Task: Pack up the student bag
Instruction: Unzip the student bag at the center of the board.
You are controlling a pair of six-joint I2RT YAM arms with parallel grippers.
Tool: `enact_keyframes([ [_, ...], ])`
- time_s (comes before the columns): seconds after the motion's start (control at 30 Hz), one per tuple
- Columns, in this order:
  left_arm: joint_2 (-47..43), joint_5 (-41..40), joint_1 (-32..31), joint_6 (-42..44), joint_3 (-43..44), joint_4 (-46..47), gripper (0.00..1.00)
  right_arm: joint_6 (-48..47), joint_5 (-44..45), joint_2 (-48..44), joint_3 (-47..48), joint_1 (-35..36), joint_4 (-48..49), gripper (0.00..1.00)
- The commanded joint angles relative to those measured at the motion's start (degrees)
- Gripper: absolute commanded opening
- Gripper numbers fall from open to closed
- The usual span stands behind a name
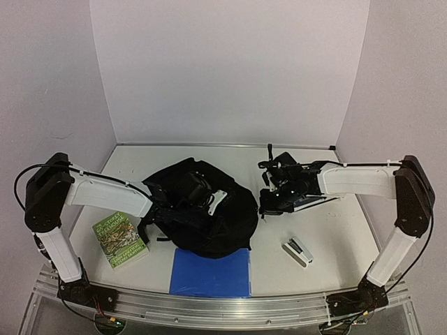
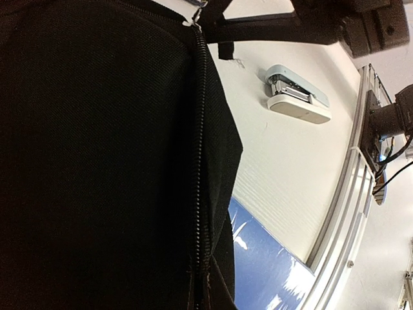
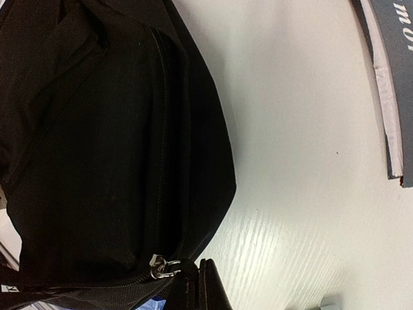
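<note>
Close around student bag (image 1: 202, 209): book (image 1: 120, 239), folder (image 1: 209, 273), stapler (image 1: 298, 250).

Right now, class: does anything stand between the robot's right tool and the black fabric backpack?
Nothing visible does. The right tool sits at the right edge of the black soft fabric backpack, by its zipper. The white-and-grey stapler and the dark grey book lie aside on the white table.

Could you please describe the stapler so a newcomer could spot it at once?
Start at the black student bag in the middle of the white table. On its right, nearer the front edge, the stapler lies alone on bare tabletop. It is small, white with a pale blue top, unlike the flat blue folder before the bag or the green book on its left.
</note>
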Motion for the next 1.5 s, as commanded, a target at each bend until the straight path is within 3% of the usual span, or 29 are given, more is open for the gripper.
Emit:
enact_keyframes([
  [0.0,-3.67,2.43,-0.17,1.65,-3.68,-14.11,0.0,-2.35,11.35,2.51,4.33,-3.34,0.44,0.0],
  [0.3,-6.66,3.62,-0.17,2.09,-5.79,-16.86,0.0,-5.06,14.52,8.84,10.14,-4.48,5.69,0.0],
  [0.6,-10.34,-0.28,-0.17,1.35,-7.06,-19.75,0.0,-9.79,9.07,12.97,15.16,-4.92,9.74,0.0],
  [0.67,-11.43,-2.23,-0.13,0.48,-6.49,-19.07,0.08,-10.57,5.13,12.53,14.95,-4.9,10.21,0.0],
  [0.77,-11.77,-2.98,0.0,0.02,-3.53,-16.81,0.29,-11.38,-0.22,11.52,13.28,-4.87,10.89,0.0],
  [0.87,-9.75,-3.02,0.34,-0.18,1.96,-14.72,0.41,-12.35,-4.46,10.31,10.85,-4.71,11.79,0.0],
  [1.07,-4.46,-3.74,0.83,-0.77,10.48,-8.2,0.76,-13.19,-7.37,7.75,7.24,-4.58,13.38,0.0],
  [1.3,5.16,-9.58,1.16,-2.38,19.92,-8.76,0.92,-12.64,-8.5,6.26,5.83,-4.54,14.63,0.0],
  [1.47,8.52,-13.46,1.13,-4.22,21.58,-10.33,0.93,-12.53,-8.44,5.43,4.86,-4.55,14.95,0.0],
])
